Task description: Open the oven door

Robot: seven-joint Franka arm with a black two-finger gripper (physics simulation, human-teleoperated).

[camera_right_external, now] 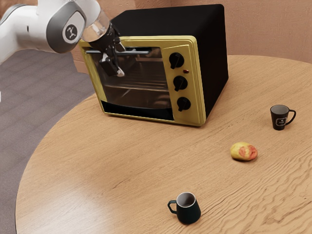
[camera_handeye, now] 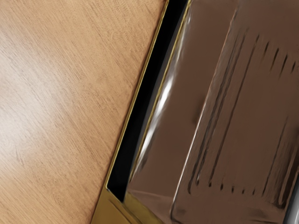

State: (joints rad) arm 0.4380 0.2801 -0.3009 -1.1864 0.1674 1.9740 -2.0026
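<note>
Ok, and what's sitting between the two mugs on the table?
A yellow and red rounded item, probably a fruit, lies on the tabletop between the dark teal mug and the black mug. The exterior view shows it.

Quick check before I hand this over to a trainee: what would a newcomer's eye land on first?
Probably the big black oven with its yellow front, toward the back of the table. Next, the white arm coming in from the exterior view's left, its black gripper at the glass door. Then the red-and-yellow fruit, between two dark mugs.
</note>
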